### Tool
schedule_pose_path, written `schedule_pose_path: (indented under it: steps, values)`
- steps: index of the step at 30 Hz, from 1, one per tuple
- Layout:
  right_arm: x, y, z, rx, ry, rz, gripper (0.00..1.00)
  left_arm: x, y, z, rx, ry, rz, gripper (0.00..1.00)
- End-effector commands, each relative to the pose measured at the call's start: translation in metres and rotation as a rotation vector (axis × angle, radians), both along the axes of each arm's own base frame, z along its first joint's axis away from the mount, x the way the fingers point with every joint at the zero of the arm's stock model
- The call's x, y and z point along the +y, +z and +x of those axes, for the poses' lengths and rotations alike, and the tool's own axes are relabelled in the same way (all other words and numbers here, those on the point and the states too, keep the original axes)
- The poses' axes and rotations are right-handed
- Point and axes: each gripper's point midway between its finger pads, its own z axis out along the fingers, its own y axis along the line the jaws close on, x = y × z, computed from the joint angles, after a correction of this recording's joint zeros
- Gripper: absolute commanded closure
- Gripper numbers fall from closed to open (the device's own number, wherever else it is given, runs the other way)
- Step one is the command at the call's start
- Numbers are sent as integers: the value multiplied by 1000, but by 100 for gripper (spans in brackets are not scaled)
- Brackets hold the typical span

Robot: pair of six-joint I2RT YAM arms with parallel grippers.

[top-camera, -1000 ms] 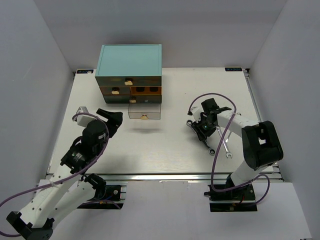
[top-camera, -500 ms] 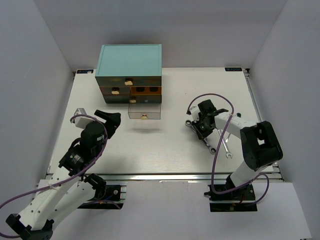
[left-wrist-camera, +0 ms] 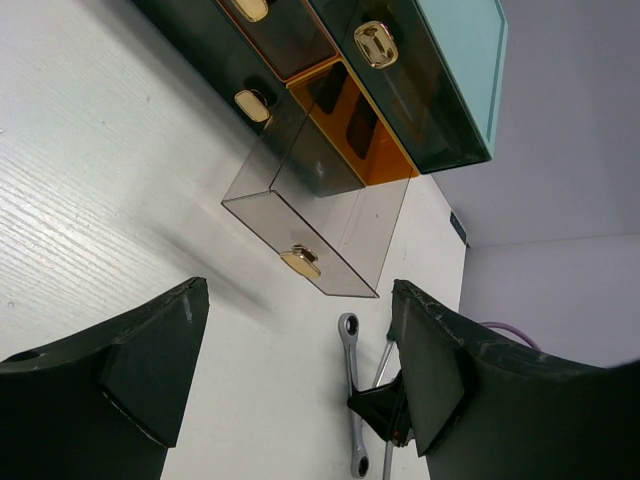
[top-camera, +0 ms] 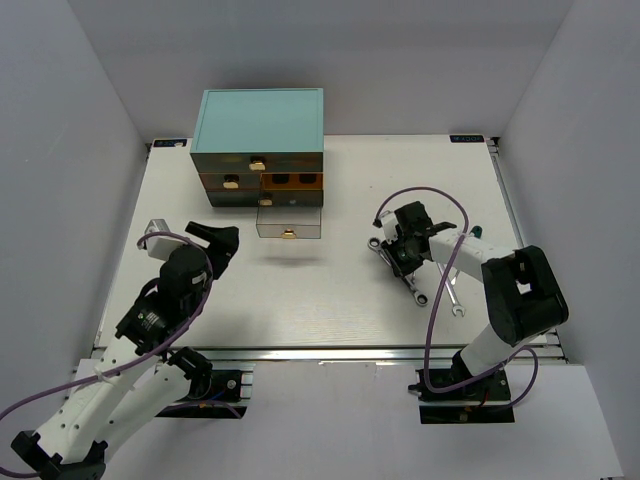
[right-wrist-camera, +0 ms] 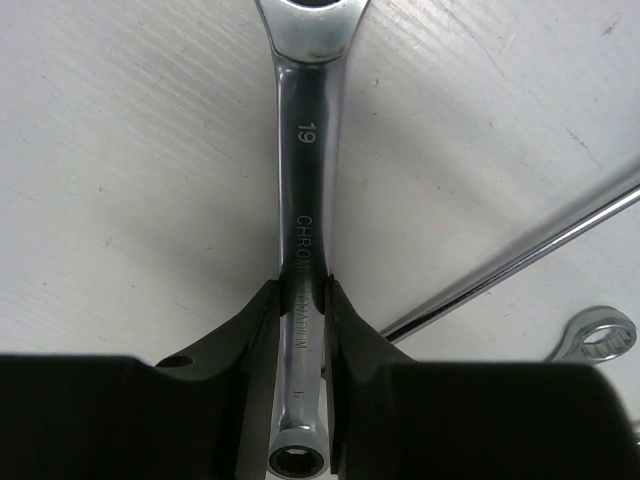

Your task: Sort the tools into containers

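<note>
Your right pincer (right-wrist-camera: 300, 325) grips the wrench (right-wrist-camera: 310, 130) lying flat on the counter (right-wrist-camera: 120, 150), right side. It is stiff, smooth steel, probably slippery; hold nearer the middle of its shaft. Your left pincer (left-wrist-camera: 298, 340) stands open, empty.

The right gripper (right-wrist-camera: 302, 292) has its two black fingers (right-wrist-camera: 250, 325) pressed against either side of a silver wrench (right-wrist-camera: 310, 150), gripping the narrow shank. The wrench runs straight up the view: its small ring end sits low between the fingers, and its wider end is cut off by the top edge. The shank is stamped "19", with lettering beginning "CHROM" below it. To the right, a thin shiny shaft (right-wrist-camera: 520, 258) slants from just beside the right-hand finger up to the right edge. Below it lies the ring end of a second wrench (right-wrist-camera: 598, 345), apart from the shaft. All lie over a white, grained table (right-wrist-camera: 120, 180).
</note>
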Motion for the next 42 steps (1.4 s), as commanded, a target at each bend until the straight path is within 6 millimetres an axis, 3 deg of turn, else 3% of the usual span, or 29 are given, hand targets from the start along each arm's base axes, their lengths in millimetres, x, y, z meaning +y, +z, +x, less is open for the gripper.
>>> schedule_pose_path:
  steps: [1, 6, 18, 22, 28, 37, 42]
  values:
    - [13, 21, 6, -19, 5, 59, 100, 3, -2, 0, 8, 15, 16, 16]
    - [33, 61, 29, -89, 20, 140, 100, 2, -2, 1, 8, 12, 14, 17]
    - [57, 106, 48, -149, 32, 255, 100, 3, -2, -1, 8, 12, 14, 16]
    - [68, 143, 57, -207, 46, 319, 100, 4, -2, -2, 7, 14, 15, 16]
    - [90, 220, 74, -338, 90, 437, 100, 3, -3, -1, 5, 11, 17, 16]
    - [121, 259, 73, -373, 148, 520, 100, 4, -2, -2, 5, 13, 19, 16]
    - [162, 272, 57, -388, 260, 540, 100, 5, -2, -2, 1, 15, 16, 16]
